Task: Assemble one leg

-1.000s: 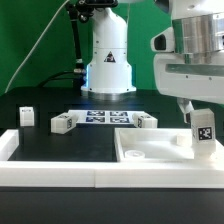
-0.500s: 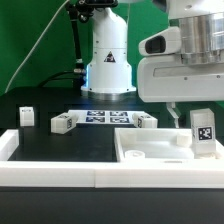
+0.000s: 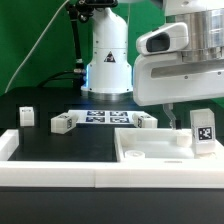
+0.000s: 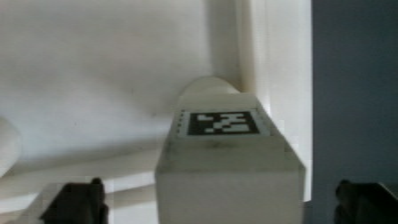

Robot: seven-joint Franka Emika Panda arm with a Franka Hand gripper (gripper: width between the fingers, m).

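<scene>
The leg (image 3: 204, 131), a stubby white block with a black-and-white tag, stands upright on the large white panel (image 3: 150, 152) near its corner at the exterior view's right. My gripper (image 3: 198, 112) hangs just above and around it. In the wrist view the leg (image 4: 226, 150) fills the middle, and my gripper (image 4: 221, 205) is open. The dark fingertips (image 4: 75, 203) stand apart from the leg, with a gap on each side.
Three more small white legs lie on the black table: one (image 3: 26, 115) at the exterior view's far left, one (image 3: 64, 123) and one (image 3: 146, 122) beside the marker board (image 3: 100, 118). The robot base (image 3: 107, 60) stands behind. A white rim (image 3: 50, 172) runs along the front.
The hand has shifted toward the exterior view's left. One finger now stands clear of the leg. The leg sits as high as before, resting on the panel.
</scene>
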